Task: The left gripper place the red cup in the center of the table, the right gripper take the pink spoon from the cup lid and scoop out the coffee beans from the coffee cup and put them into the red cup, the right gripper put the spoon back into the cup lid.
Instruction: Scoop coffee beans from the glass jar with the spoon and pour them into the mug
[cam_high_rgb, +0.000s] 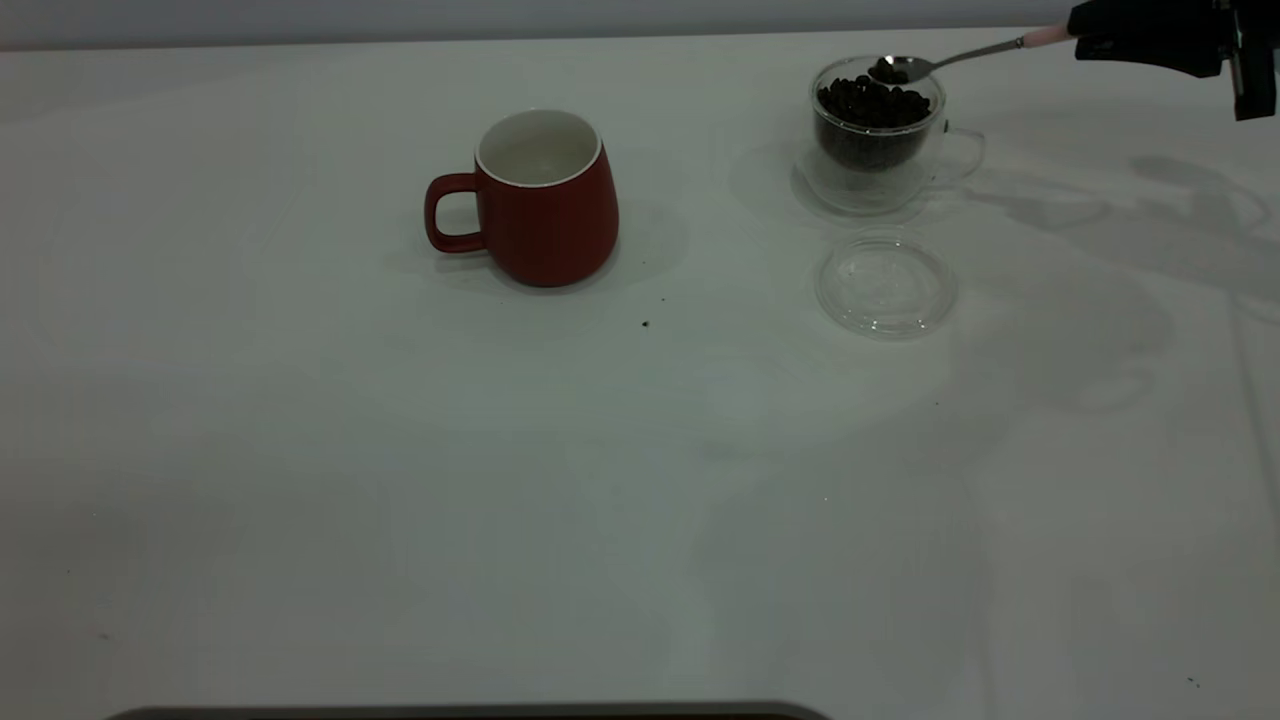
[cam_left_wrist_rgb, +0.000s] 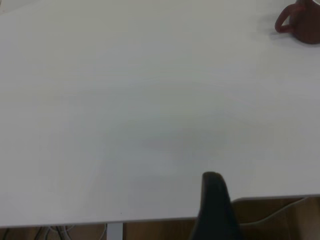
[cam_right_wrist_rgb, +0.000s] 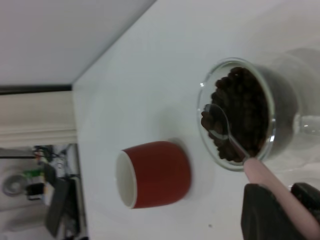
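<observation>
Lid (cam_high_rgb: 885, 283) lies bare on the table (cam_high_rgb: 400, 480). Red cup (cam_high_rgb: 545, 197) stands mid-table, nothing visible inside. Coffee cup (cam_high_rgb: 878, 135) holds beans (cam_high_rgb: 872, 102). Right gripper (cam_high_rgb: 1100, 42) pinches the spoon (cam_high_rgb: 935, 63), its bowl carrying beans above the coffee cup. Left gripper (cam_left_wrist_rgb: 214, 207): open, empty.

No text, label, brand, number or sign can be read anywhere: the mug (cam_high_rgb: 545, 200), the glass cup (cam_high_rgb: 875, 135), the lid (cam_high_rgb: 885, 283) and the tabletop (cam_high_rgb: 400, 480) are all plain.

Red cup (cam_high_rgb: 545, 205) upright mid-table, empty; pink spoon (cam_high_rgb: 935, 62) w/ beans over bean-filled coffee cup (cam_high_rgb: 878, 140); cup lid (cam_high_rgb: 885, 283) bare
</observation>
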